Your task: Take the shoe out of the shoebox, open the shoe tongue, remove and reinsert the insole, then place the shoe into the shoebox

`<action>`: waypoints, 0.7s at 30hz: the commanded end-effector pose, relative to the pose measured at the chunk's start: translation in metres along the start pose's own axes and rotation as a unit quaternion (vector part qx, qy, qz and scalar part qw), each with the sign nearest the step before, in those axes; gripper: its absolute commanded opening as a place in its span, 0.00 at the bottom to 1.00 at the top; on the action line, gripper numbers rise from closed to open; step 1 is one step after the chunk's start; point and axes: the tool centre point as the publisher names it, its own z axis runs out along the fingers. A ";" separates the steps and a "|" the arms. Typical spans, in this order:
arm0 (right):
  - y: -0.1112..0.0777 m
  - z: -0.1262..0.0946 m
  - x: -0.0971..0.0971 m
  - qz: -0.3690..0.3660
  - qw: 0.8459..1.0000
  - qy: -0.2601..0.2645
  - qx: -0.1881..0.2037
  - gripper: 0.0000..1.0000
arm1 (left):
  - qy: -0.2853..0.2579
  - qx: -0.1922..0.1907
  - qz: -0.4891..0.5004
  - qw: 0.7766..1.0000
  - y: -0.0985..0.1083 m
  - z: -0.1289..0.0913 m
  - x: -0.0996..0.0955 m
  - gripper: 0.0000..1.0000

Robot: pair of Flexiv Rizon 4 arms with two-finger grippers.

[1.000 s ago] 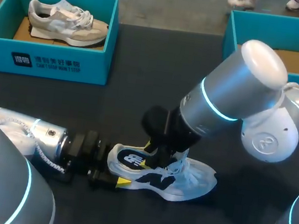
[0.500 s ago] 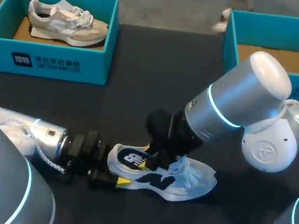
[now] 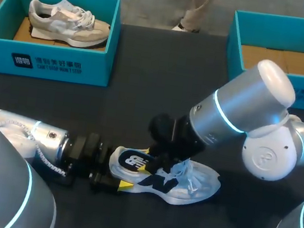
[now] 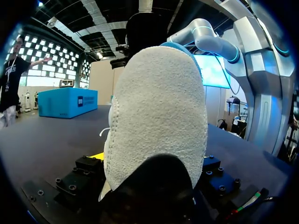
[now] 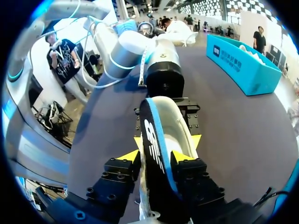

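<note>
**Two tools sharing one shoe at the insole step**

The shoe is lying on the dark tabletop, near the front edge and well apart from both shoeboxes. Its toe is pointing right and its heel left.

The left tool is coming in low from the left and is clamping the heel from two sides. In its own wrist view the white heel is filling the space between the fingers. I judge that this grip is serving as an anchor, so the shoe is not sliding or tipping while the other arm is working.

The right tool is reaching down over the shoe's opening. Its yellow tips are pinching the dark insole, which is standing on its edge inside the opening, partly in and partly out. Whether it is going out or going back in, I cannot tell.

The blue shoebox at the far right is standing open and waiting for the shoe. The other shoebox, at the far left, is holding a grey shoe.
</note>
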 end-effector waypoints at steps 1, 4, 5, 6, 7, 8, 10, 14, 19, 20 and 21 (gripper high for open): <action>-0.002 0.006 -0.002 0.000 1.000 0.003 -0.006 0.32 | -0.001 -0.001 0.000 1.000 0.000 0.001 -0.001 0.00; -0.002 0.006 -0.002 0.000 1.000 0.004 -0.008 0.26 | -0.001 -0.001 0.000 1.000 0.000 0.001 -0.001 0.00; -0.001 0.006 -0.002 0.001 1.000 0.004 -0.009 0.22 | -0.001 -0.001 0.000 1.000 0.000 0.001 -0.001 0.00; -0.001 0.006 -0.002 0.000 1.000 0.006 -0.011 0.18 | -0.001 -0.001 0.000 1.000 0.000 0.001 -0.001 0.00; 0.000 0.006 -0.002 -0.001 1.000 0.006 -0.013 0.13 | -0.001 -0.001 0.000 1.000 0.000 0.001 -0.001 0.00; 0.000 0.005 -0.002 -0.001 1.000 0.006 -0.012 0.11 | -0.001 -0.001 0.000 1.000 0.000 0.001 -0.001 0.00; 0.001 0.004 -0.002 -0.001 1.000 0.005 -0.012 0.03 | -0.001 -0.001 0.000 1.000 0.000 0.001 -0.001 0.00; 0.003 0.002 -0.003 -0.004 1.000 0.005 -0.012 0.00 | -0.001 -0.001 0.000 1.000 0.000 0.001 -0.001 0.00; 0.007 -0.001 -0.003 -0.009 1.000 0.004 -0.013 0.01 | -0.001 -0.001 0.000 1.000 0.000 0.001 -0.001 0.00; 0.007 -0.001 -0.003 -0.010 1.000 0.004 -0.012 0.06 | -0.001 -0.001 0.000 1.000 0.000 0.001 -0.001 0.00; 0.008 -0.001 -0.003 -0.011 1.000 0.004 -0.012 0.16 | -0.001 -0.001 0.000 1.000 0.000 0.001 -0.001 0.00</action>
